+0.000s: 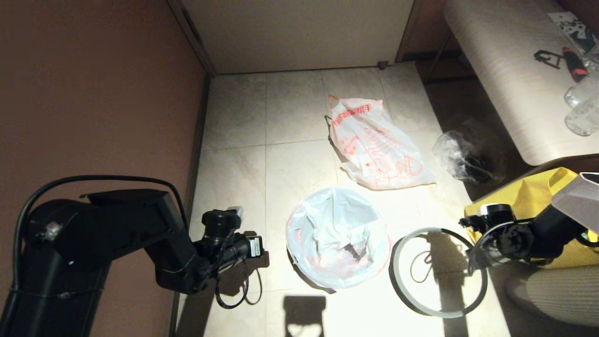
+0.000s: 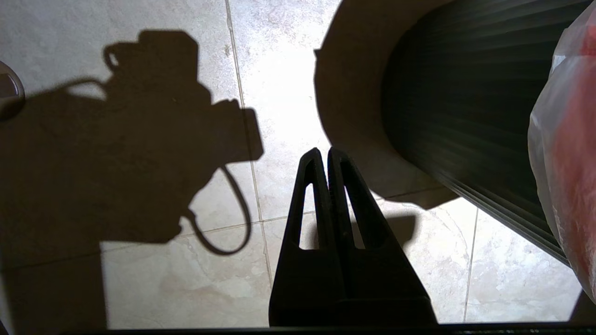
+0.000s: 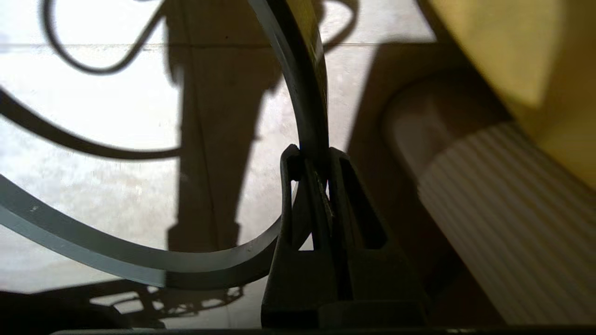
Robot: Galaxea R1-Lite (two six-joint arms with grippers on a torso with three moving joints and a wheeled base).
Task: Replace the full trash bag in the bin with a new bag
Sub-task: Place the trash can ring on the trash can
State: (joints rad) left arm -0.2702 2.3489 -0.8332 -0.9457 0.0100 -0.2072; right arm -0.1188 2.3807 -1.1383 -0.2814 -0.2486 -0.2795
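Observation:
The new bag (image 1: 374,145), white with bold red print, lies flat on the tiled floor behind the bin. The black bin (image 2: 465,93) stands mid-floor, and the cloudy full trash bag (image 1: 337,234) is still inside, draped over its mouth; the bag's edge (image 2: 568,163) hangs down the wall. The grey hoop rim (image 1: 437,314) is off the bin, to its right. My right gripper (image 3: 311,156) is shut on that hoop (image 3: 302,70) at its right side (image 1: 473,267). My left gripper (image 2: 324,156) hangs shut and empty left of the bin.
A yellow tote (image 1: 538,196) sits behind my right arm. A small clear wrinkled bag (image 1: 461,154) lies in shadow by the pale bench (image 1: 505,70). A ribbed beige object (image 1: 552,290) is at the lower right. A brown wall (image 1: 93,93) runs along the left.

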